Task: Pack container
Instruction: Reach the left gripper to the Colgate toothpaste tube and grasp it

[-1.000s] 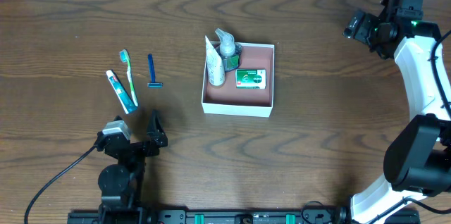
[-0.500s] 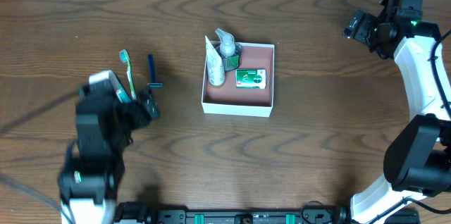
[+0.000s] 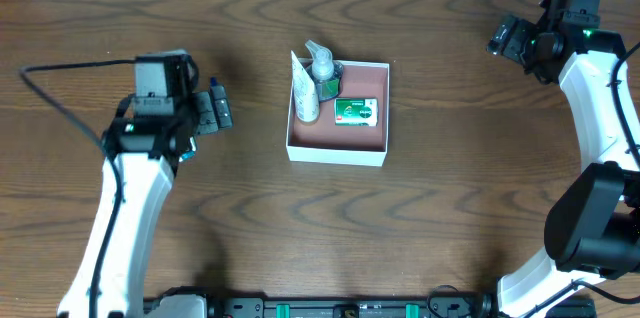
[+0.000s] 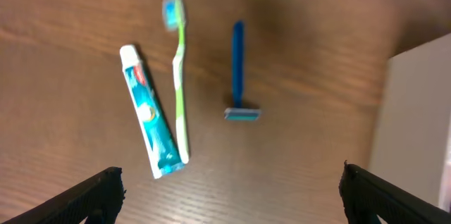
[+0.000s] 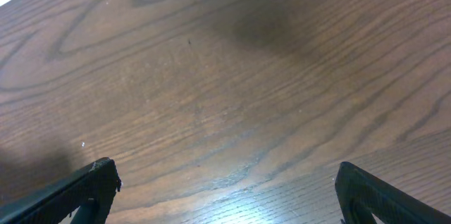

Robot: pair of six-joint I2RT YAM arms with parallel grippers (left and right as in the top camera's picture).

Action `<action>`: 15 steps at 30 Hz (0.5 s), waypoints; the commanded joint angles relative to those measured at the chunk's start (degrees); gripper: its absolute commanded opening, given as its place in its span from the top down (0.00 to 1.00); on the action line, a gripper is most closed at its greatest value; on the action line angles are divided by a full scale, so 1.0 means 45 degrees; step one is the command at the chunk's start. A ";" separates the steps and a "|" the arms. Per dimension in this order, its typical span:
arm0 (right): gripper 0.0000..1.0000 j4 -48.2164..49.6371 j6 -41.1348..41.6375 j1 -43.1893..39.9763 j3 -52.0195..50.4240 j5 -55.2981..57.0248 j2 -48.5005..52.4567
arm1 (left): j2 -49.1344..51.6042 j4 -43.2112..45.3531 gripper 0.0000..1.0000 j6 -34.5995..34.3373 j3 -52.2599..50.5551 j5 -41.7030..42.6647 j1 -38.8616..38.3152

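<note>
The container [image 3: 336, 153], a white square box with a pinkish-brown floor, sits mid-table holding a white tube [image 3: 305, 95], a pump bottle [image 3: 322, 62] and a green packet [image 3: 356, 110]. My left gripper [image 3: 216, 110] hovers open to its left, above the table. In the left wrist view the gripper [image 4: 232, 196] looks down on a toothpaste tube [image 4: 151, 122], a green toothbrush [image 4: 180, 86] and a blue razor [image 4: 239, 69], all lying loose on the wood; the container's white wall [image 4: 416, 111] shows at the right edge. My right gripper [image 3: 506, 36] is open and empty at the far right.
The left arm [image 3: 140, 168] covers the toothpaste and toothbrush in the overhead view. The right wrist view shows only bare brown wood between the open right gripper [image 5: 225, 189] fingers. The right arm's white links [image 3: 600, 108] run along the table's right side.
The left arm has swung up from the table's front edge and out over the toothpaste, toothbrush and razor. Both grippers stay open; the right arm has not moved.
</note>
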 commanded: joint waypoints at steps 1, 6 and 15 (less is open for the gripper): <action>0.01 -0.0015 0.0180 0.0044 0.0165 0.0117 0.0107 | 0.0427 -0.0146 0.02 -0.1768 0.0073 -0.0364 0.0889; 0.01 -0.0015 0.0180 0.0044 0.0165 0.0121 0.0107 | 0.1044 -0.0233 0.02 -0.2059 0.0073 0.1171 0.2239; 0.01 -0.0015 0.0180 0.0044 0.0165 0.0117 0.0107 | 0.2565 0.0748 0.02 -0.1452 0.0073 0.1190 0.2900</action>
